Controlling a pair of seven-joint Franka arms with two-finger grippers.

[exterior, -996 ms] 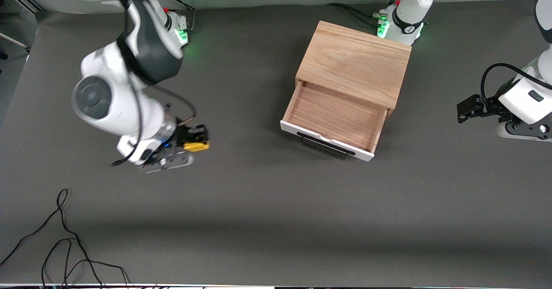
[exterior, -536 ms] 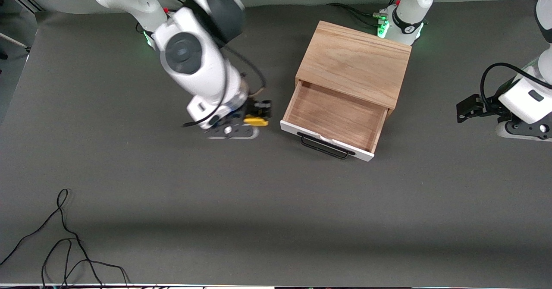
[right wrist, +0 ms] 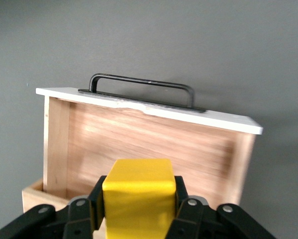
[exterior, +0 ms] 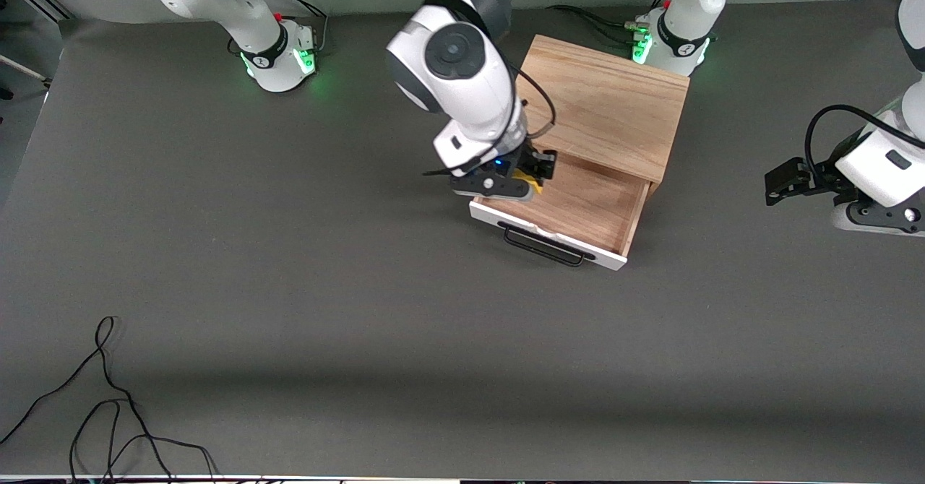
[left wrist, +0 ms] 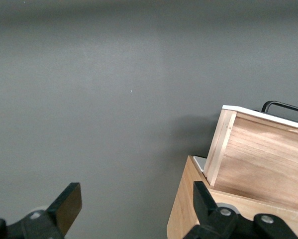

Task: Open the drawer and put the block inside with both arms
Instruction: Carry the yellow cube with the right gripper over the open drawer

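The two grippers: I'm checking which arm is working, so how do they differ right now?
The right gripper is shut on the yellow block; the left gripper holds nothing, its jaws open. The right gripper hangs over the open drawer; the left gripper waits beside the wooden box, at the left arm's end. Both are black and two-fingered.

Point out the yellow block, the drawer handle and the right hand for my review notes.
Yellow block [right wrist: 138, 191]: right wrist view, its front face.
Drawer handle [exterior: 543, 247]: front view, middle of the black wire bar.
Right hand [exterior: 533, 173]: front view, between its fingertips, over the open drawer.
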